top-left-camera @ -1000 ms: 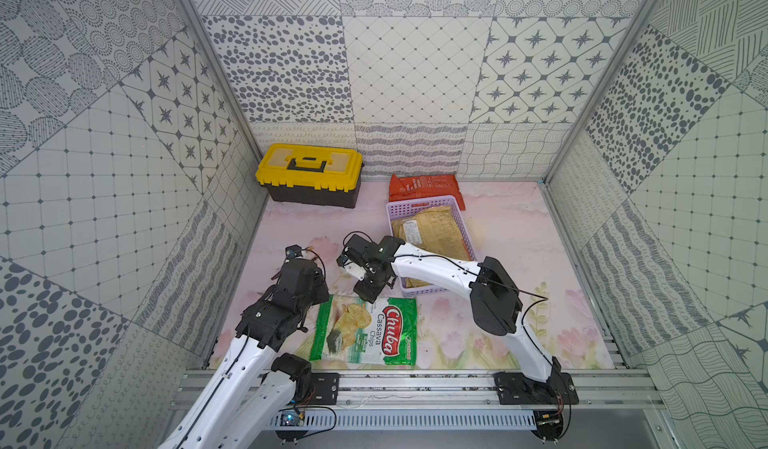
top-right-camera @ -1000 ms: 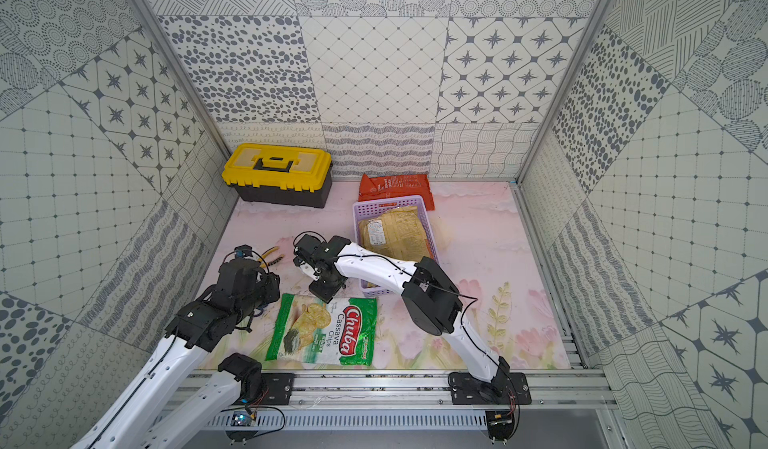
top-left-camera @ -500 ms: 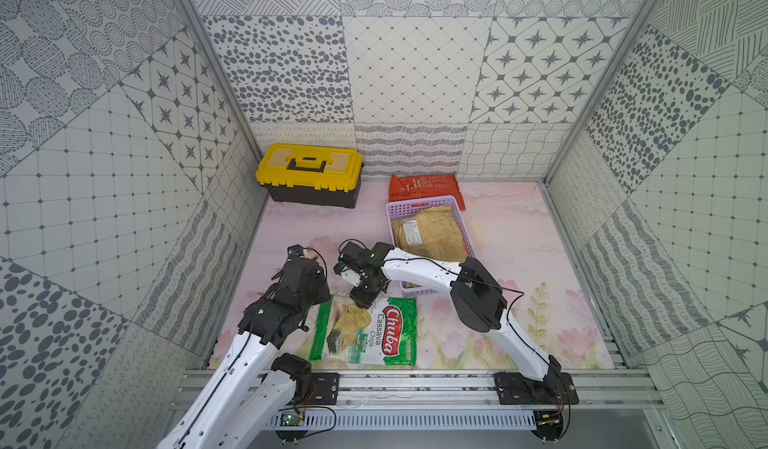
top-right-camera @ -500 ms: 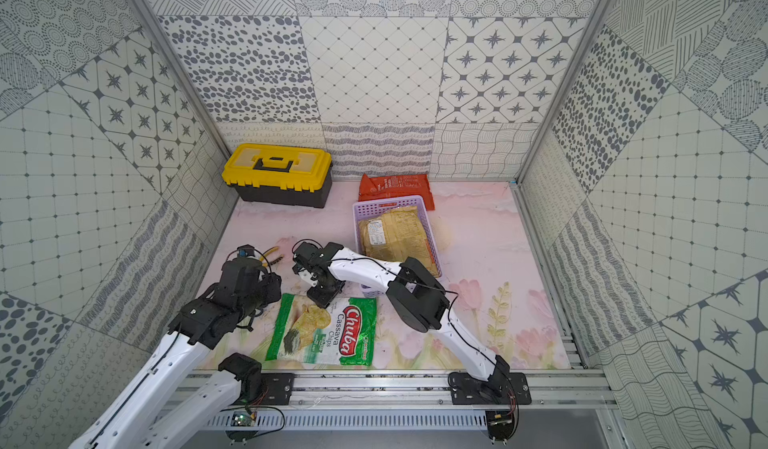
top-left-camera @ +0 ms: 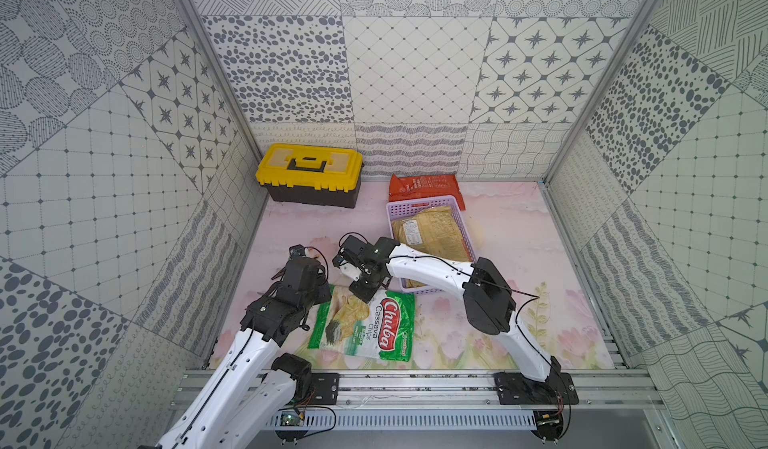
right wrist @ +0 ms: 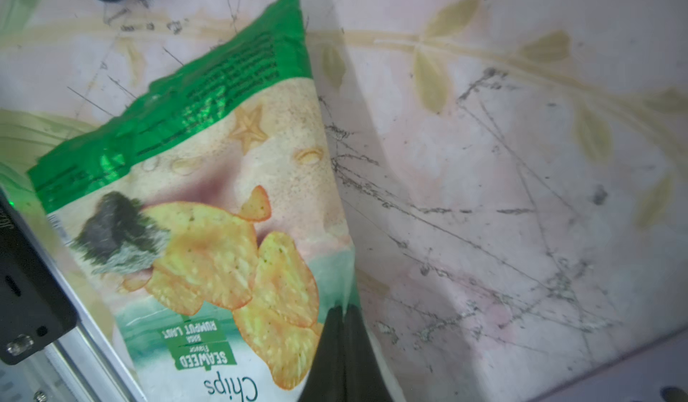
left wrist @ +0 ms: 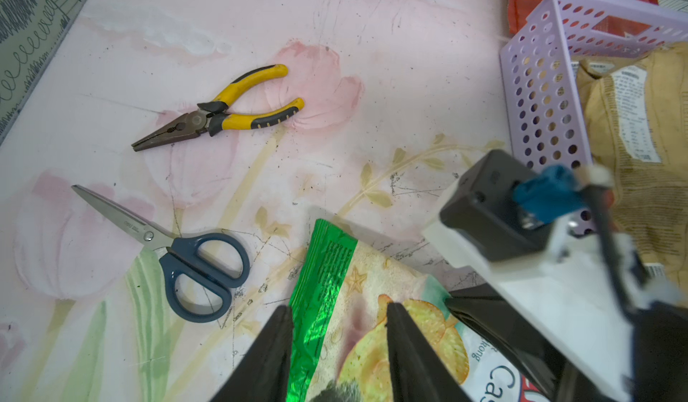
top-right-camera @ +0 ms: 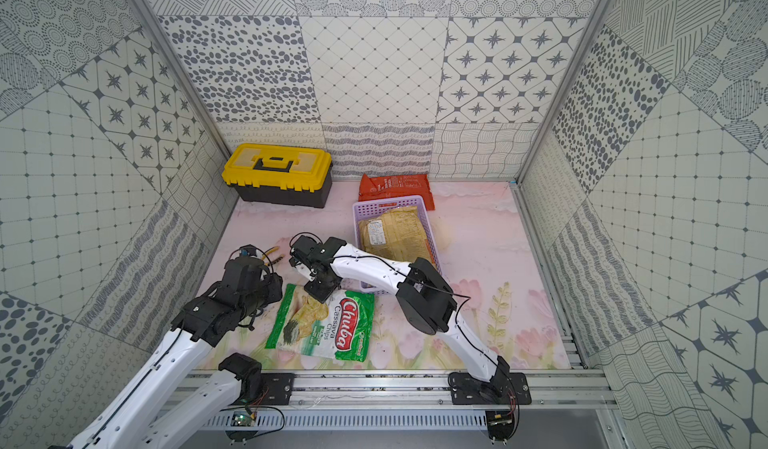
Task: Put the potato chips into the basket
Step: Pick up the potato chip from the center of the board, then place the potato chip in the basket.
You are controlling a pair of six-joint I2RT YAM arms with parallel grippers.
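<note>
Beside one basket, right gripper pinches one Chuba bag; left gripper gapes open.

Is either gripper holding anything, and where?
Right gripper is shut on the Chuba bag at its side edge; left gripper stands open over its green end.

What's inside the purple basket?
A golden-tan chip bag lies inside the basket, with its printed label showing. Anything under it is covered, and the right arm hides the basket's near end.
</note>
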